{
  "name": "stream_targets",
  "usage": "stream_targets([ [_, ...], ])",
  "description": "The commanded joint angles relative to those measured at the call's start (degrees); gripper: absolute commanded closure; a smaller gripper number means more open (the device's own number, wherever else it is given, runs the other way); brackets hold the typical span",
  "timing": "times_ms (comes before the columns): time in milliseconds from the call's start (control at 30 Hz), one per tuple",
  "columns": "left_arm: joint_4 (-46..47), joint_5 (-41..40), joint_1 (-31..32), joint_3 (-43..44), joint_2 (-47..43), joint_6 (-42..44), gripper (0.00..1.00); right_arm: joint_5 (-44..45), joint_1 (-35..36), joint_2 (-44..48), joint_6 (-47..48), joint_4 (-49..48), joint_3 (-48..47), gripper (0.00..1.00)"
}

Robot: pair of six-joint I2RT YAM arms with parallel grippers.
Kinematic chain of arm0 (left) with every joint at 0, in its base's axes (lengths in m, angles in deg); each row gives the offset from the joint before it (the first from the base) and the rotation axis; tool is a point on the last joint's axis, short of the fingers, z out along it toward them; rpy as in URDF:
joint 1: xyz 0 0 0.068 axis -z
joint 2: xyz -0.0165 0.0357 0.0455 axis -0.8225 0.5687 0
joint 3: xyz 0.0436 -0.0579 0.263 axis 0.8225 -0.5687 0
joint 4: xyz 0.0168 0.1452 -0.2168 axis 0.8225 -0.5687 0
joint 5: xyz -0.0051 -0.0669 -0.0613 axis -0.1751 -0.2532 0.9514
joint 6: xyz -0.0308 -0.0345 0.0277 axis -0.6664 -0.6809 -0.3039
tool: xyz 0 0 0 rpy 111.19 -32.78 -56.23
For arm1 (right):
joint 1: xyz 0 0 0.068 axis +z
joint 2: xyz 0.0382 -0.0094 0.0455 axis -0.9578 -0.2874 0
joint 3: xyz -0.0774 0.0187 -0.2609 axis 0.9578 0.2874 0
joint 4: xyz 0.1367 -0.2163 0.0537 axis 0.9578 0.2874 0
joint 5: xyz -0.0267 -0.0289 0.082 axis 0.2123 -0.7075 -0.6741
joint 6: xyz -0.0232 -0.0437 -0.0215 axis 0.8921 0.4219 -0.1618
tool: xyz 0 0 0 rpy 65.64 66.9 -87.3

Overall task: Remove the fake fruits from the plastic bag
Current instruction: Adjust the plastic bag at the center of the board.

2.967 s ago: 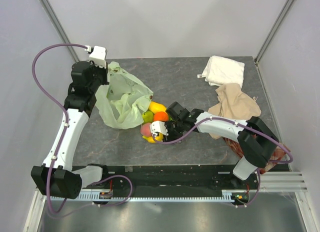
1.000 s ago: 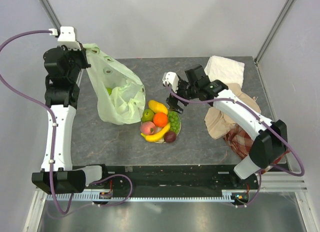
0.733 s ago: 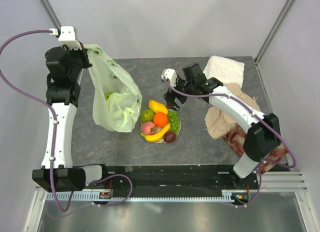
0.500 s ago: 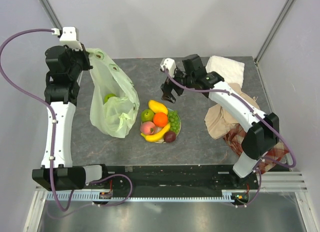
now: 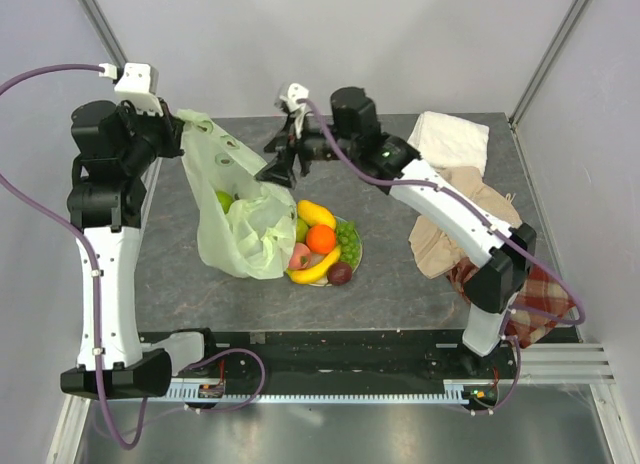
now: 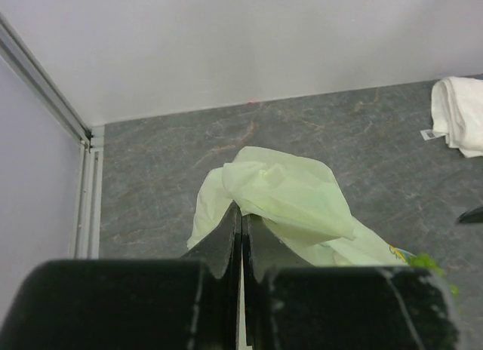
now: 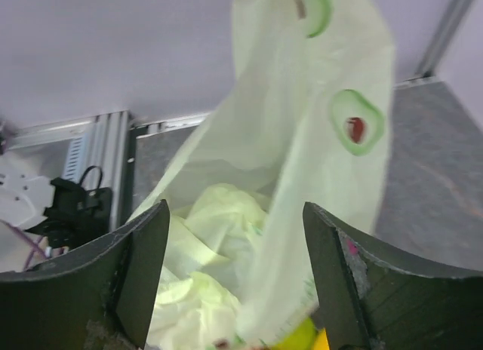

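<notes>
Left fingers [image 6: 224,241] pinch the plastic bag [image 6: 290,191], right fingers [image 7: 343,282] spread

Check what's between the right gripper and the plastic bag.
Nothing. In the right wrist view the plastic bag hangs straight ahead of the open right gripper, with no object between them.

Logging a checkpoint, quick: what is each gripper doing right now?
Left gripper: closed, pinching the plastic bag.
Right gripper: open, jaws spread wide facing the bag, holding nothing.
</notes>
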Motion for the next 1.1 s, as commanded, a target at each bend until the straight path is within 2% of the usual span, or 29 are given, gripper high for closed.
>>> stream_targets([
  [0,-8.8,7.3,-0.3,1.5,-2.4,-4.8,0.98,0.6,4.2,-2.5,-0.9,-1.8,2.3,0.24],
  [167,-14.4,7.6,-0.3,-5.5,-10.3,-5.5,0.98,5.5,9.3,-7.2,2.1,-1.2,3.1,0.27],
  [300,-17.9,7.0,-0.3,-11.4,-14.6,-4.3,0.98,7.6,12.9,-17.0,3.9,0.0,-1.1,0.30],
  [367,-19.3,6.7,-0.3,-12.6,-15.8,-3.8,0.98,10.9,14.8,-20.2,2.8,0.0,-3.7,0.31],
  [500,-23.3,0.9,-0.3,-13.5,-17.8,-2.6,0.98,18.3,17.5,-25.8,2.9,0.0,-5.7,0.30],
  [600,-26.1,-1.8,-0.3,-14.2,-19.7,0.4,0.98,25.3,19.3,-27.7,4.3,0.2,-6.8,0.28],
  [733,-28.7,-5.1,-0.3,-14.4,-22.1,2.0,0.98,30.2,20.7,-29.0,6.6,0.2,-9.2,0.27],
  [933,-30.4,-5.0,-0.3,-13.6,-22.5,3.9,0.98,34.8,20.9,-29.8,10.4,0.0,-11.7,0.20],
  [1033,-26.0,-1.4,-0.3,-11.6,-21.8,3.5,0.98,41.2,20.9,-30.9,15.2,-0.2,-12.4,0.12],
  [1067,-25.1,-1.1,-0.3,-10.3,-20.2,3.5,0.98,43.7,20.9,-31.7,16.4,-1.3,-12.6,0.06],
])
